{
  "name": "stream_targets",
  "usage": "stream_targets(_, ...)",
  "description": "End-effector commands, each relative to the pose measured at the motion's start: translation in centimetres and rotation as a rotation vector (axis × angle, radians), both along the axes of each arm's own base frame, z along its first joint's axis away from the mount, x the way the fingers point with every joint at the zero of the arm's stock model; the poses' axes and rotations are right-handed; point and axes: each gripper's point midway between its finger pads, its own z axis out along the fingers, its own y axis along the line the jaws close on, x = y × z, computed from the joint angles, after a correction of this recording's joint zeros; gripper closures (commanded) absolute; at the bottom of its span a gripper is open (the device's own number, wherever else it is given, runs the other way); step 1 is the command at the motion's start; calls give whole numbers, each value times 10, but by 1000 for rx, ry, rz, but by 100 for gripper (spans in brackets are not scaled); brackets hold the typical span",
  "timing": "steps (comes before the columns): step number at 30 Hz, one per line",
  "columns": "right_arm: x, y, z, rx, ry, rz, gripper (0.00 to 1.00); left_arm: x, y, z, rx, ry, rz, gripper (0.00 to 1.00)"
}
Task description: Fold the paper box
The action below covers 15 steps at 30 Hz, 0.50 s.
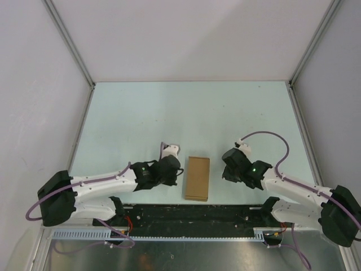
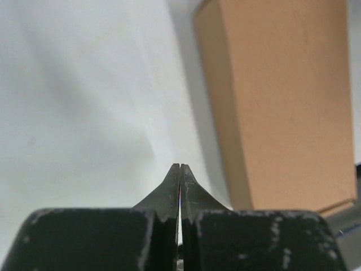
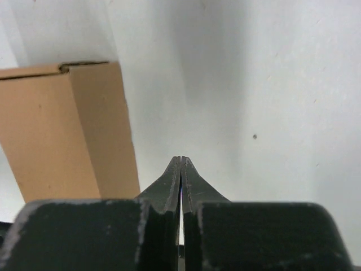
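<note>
I see the paper box [image 1: 197,178] lying flat on the table [image 1: 186,113], near the front edge and between my two arms. It has its long side pointing away from the bases. It looks already like a closed rectangular box, not a flat sheet, so I judge the folding is mostly done.

The left claw [image 2: 180,166] is fully closed with nothing between its fingers. It sits low over the table just beside the box's left wall, not touching it. The right claw [image 3: 180,159] is also closed and empty, on the other side and a little apart from the box.

I think both are placed like this so either one can press a flap. In the right wrist view, one end shows a thin seam, maybe not fully tucked.
</note>
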Motion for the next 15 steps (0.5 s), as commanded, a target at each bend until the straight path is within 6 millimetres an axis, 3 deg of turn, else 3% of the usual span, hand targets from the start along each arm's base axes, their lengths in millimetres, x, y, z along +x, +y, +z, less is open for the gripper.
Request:
stream_targets(1, 27, 0, 9, -3, -58, 103, 100, 36, 9, 15, 36, -73, -1, 100)
stream_targets(6, 52, 12, 8, -17, -49, 171, 100, 73, 0, 25, 5, -97, 18, 100)
stream_targets(11, 64, 23, 3, -20, -49, 211, 100, 84, -23, 16, -49, -61, -43, 100)
stream_targets(15, 67, 25, -6, -31, -37, 220, 100, 88, -28, 3, -28, -44, -47, 100)
